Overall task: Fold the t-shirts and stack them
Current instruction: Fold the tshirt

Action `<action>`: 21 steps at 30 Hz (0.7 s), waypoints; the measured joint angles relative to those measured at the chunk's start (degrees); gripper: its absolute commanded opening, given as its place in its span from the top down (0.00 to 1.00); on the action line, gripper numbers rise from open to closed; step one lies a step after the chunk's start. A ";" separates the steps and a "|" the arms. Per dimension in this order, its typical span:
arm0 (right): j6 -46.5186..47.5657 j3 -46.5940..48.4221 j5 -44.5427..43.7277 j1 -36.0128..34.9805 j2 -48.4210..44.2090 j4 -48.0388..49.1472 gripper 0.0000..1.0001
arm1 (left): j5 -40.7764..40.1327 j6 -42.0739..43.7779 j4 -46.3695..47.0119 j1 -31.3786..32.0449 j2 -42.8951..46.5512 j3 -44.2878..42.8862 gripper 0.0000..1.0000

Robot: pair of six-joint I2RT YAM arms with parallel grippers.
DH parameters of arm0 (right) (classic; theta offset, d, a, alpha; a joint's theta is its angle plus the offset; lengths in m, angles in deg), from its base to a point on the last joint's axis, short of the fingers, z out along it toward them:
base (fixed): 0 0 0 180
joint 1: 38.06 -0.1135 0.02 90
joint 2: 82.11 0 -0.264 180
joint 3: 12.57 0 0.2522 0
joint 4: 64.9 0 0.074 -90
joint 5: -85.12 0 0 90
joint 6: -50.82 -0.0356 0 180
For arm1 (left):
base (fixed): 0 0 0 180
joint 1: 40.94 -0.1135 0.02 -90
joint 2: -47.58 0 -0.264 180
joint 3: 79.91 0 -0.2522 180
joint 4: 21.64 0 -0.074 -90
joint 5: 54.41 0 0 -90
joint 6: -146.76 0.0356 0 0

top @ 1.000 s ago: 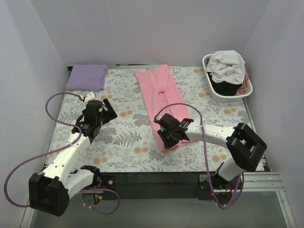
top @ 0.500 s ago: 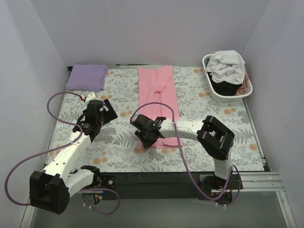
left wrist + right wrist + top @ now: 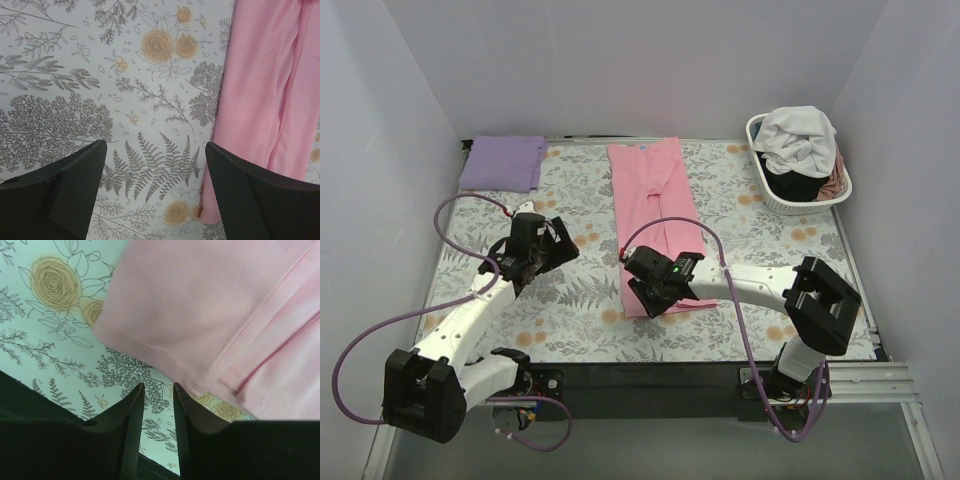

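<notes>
Right claw (image 3: 157,386) hangs narrowly parted just beside pink tee (image 3: 210,305).

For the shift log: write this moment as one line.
left gripper open, empty | right gripper narrowly parted at near hem of pink t-shirt | lavender t-shirt folded, far-left

Table cover (image 3: 570,300) spread over the whole top. Long folded tee (image 3: 655,200) lies down the ctr, running far edge to near. Another folded tee (image 3: 502,163) in the far-L corner, well apart from it. Laundry basket (image 3: 775,200) at the far-R corner, w/ a heap of tees (image 3: 800,140) piled in it, rising above the rim. Left gripper (image 3: 560,250) over bare cover, L of the long tee. Right gripper (image 3: 645,292) over that tee's near end.
</notes>
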 measured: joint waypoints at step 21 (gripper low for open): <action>-0.04 -6.47 -4.81 4.09 -1.22 3.19 0.69 | 5.66 -11.19 -8.66 11.26 -2.64 -0.04 0.24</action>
